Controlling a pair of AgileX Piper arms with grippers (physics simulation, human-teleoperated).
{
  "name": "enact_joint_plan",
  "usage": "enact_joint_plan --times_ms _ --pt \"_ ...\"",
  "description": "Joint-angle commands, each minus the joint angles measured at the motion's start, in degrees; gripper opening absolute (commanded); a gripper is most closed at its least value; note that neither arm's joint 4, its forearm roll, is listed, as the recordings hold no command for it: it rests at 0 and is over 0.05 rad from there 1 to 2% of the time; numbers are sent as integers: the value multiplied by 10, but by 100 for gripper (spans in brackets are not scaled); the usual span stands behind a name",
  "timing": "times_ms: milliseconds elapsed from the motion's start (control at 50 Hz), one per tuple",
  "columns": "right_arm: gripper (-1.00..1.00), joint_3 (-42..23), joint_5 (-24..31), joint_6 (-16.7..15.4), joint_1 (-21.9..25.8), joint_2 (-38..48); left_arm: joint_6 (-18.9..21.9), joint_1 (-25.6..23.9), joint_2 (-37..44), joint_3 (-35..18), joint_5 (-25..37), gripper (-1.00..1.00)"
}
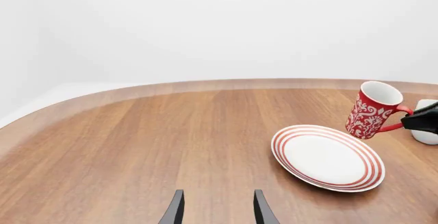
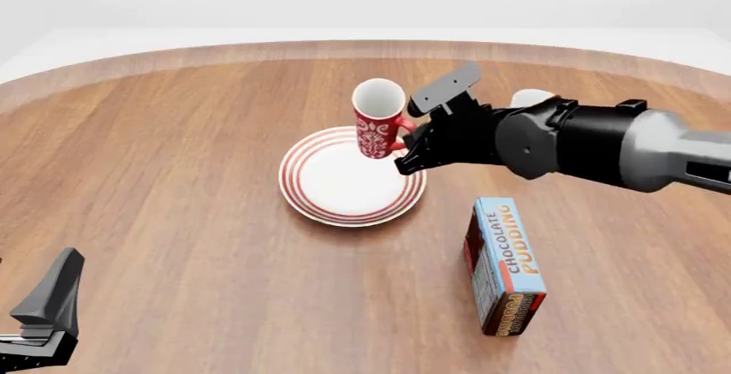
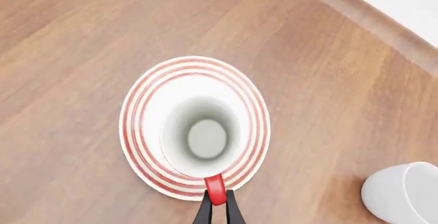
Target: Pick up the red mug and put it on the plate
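Note:
The red mug (image 2: 378,121) with white pattern hangs tilted over the far right part of the plate (image 2: 331,194), a white plate with red rings. My right gripper (image 2: 408,141) is shut on the mug's red loop handle. The right wrist view looks straight down into the mug's white interior (image 3: 205,131), with the plate's rim (image 3: 137,126) showing around it and the gripper (image 3: 217,206) pinching the handle. In the left wrist view the mug (image 1: 372,109) is off the table above the plate's (image 1: 327,157) far edge. My left gripper (image 1: 217,211) is open and empty, well short of the plate, also seen low at the front left (image 2: 46,310).
A plain white mug (image 2: 532,98) stands just behind the right arm, also in the right wrist view (image 3: 403,196). A chocolate pudding box (image 2: 506,267) stands upright right of the plate, towards the front. The table's curved far edge (image 2: 342,47) runs across the back.

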Motion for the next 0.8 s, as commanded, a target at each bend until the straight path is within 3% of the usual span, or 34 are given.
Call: enact_joint_plan --times_ms 20,320,800 --pt "-100 -27 -13 -8 -7 32 0 0 0 0 0 100" --pt "-100 -61 -19 -4 -10 74 0 0 0 0 0 100" --pt "-100 -101 -41 28 -10 140 0 0 0 0 0 100"
